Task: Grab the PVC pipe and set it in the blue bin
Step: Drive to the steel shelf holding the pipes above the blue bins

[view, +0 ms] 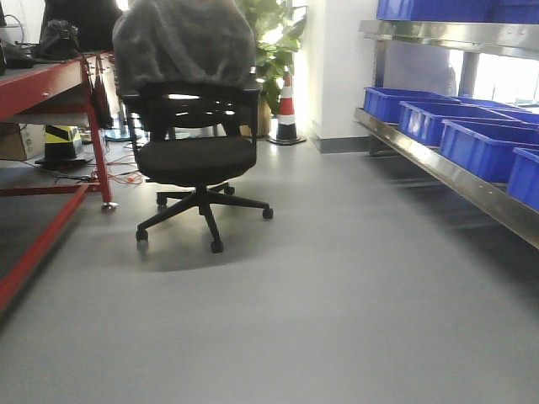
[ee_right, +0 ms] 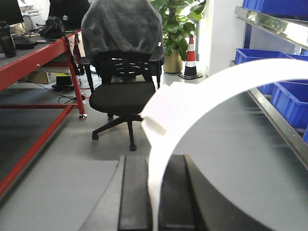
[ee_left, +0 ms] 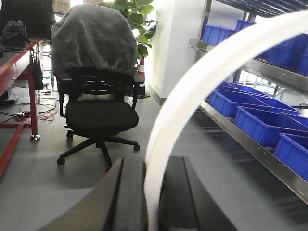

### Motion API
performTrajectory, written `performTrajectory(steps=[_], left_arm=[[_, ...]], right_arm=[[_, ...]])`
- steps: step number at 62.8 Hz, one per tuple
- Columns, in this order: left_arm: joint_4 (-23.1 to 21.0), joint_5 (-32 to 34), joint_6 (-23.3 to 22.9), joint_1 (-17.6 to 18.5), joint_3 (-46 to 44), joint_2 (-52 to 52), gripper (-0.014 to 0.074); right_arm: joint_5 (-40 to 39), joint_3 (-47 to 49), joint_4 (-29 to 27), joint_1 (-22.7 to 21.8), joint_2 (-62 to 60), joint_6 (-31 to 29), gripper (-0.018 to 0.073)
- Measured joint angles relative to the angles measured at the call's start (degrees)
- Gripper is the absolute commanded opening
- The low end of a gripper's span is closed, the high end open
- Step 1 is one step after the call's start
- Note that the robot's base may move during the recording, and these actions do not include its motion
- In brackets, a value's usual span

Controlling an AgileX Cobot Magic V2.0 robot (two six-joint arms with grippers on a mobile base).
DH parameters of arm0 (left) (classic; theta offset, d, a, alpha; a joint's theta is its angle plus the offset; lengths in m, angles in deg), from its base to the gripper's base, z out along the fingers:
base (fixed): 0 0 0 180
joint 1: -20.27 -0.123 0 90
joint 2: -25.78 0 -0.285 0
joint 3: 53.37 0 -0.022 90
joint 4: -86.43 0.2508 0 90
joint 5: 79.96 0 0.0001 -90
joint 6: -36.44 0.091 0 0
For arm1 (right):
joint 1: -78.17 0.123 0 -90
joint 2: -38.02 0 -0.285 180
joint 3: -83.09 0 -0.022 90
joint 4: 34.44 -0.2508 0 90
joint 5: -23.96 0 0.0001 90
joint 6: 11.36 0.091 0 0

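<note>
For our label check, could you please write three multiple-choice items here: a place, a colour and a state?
1. Where do the blue bins stand? A on the floor; B on the steel shelf; C on a chair.
2. What colour is the PVC pipe? A white; B grey; C orange.
3. How is the left hand? A open, empty; B shut on the pipe; C out of view.
Answers: 1 B, bins line the shelf at right; 2 A, it arcs white; 3 B, its fingers clamp the pipe.
</note>
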Motion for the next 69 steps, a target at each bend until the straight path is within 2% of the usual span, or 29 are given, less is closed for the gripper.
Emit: performTrajectory(steps=[69], left_arm=[[0.00,0.00,0.00,0.00,0.00,0.00,-0.0111]], right_arm=[[-0.09,0.00,0.00,0.00,0.00,0.11,-0.0169]])
